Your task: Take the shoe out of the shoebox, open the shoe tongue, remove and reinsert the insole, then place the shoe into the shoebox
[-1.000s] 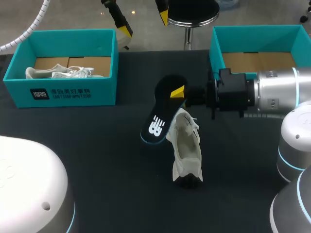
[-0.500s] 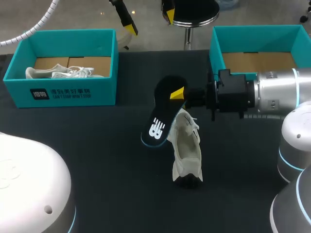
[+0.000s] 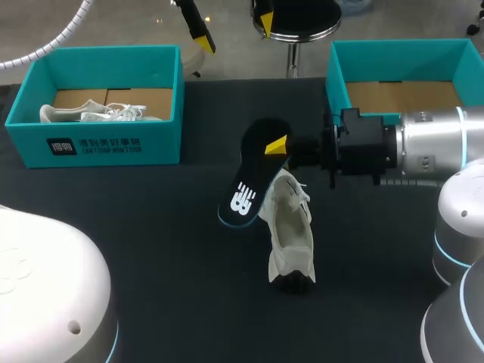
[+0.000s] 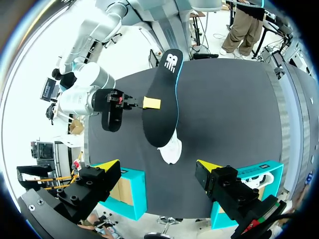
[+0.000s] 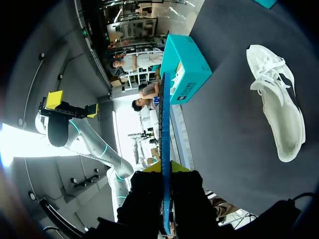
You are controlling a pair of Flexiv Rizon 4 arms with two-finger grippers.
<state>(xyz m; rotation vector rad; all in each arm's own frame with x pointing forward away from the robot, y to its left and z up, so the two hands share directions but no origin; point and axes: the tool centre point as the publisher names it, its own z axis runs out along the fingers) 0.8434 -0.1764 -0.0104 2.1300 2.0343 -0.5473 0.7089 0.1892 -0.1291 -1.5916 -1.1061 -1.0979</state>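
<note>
The right gripper (image 3: 278, 145) pinches the black foam insole with a white logo (image 3: 249, 178) near its far end. The insole hangs tilted, and its logo end sits just left of the white lace-up shoe (image 3: 291, 231). The shoe lies on the black table (image 3: 151, 227), long axis running near to far, lace end nearest the gripper. Reinsertion appears to require swinging the insole rightward over the shoe. The left gripper (image 3: 231, 26), fingers spread wide, is raised well apart. The empty teal cardboard shoebox (image 3: 393, 47) lies close behind the right wrist.

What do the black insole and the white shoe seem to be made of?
The insole looks like thin foam with a matte black fabric top; edge-on it is a slim blue-edged sheet. The shoe seems white knit or mesh, matte, with laces.
</note>
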